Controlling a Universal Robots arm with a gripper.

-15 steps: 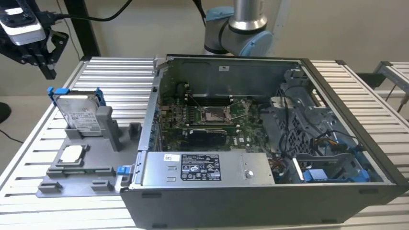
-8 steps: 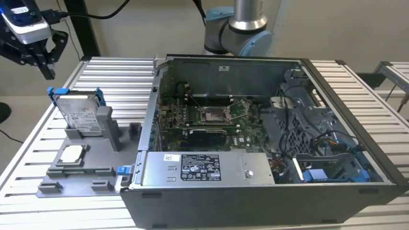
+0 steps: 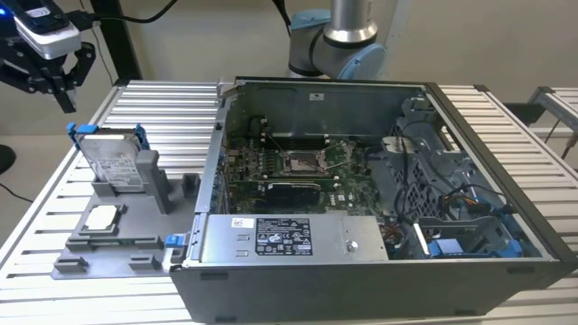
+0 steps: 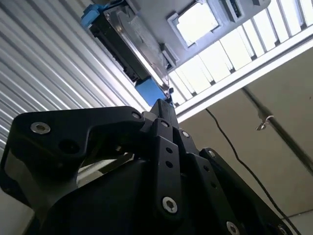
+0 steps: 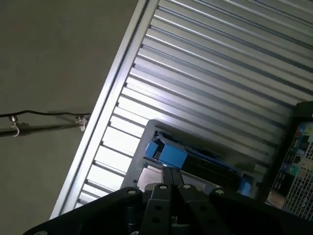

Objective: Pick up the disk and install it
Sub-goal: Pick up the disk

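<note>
Gripper [image 3: 54, 84]: in the exterior view it hangs in the air at about 11 o'clock from the disk, apart from it, and carries nothing. It stands closed.
Disk [image 3: 113, 159]: on edge in a grey holder [image 3: 153, 183] on the slatted table [image 3: 36, 223], at 9 o'clock of the computer case [image 3: 380, 271]. Its blue carrier tabs stick out at the top.
Chip [image 3: 101, 217]: lies flat on the same holder at 6 o'clock of the disk. It is not the target.
Step in hand, as I judge it: reaching for the disk, with no contact yet.
Doing it well: line up over the top edge between the two tabs, square to the flat faces, and come straight down so the disk does not rock in its slot. Keep off the tabs, which look like thin plastic.
Wrist views: both show the gripper's tip [image 4: 161, 110] [image 5: 171, 176] pointing towards the blue carrier [image 4: 149, 90] [image 5: 168, 154].
Power-supply box [image 3: 289, 237]: along the case's 6 o'clock wall.
Hidden: the disk's lower part sits inside the holder, so its depth there is unknown. The gripper body blocks much of both wrist views.
</note>
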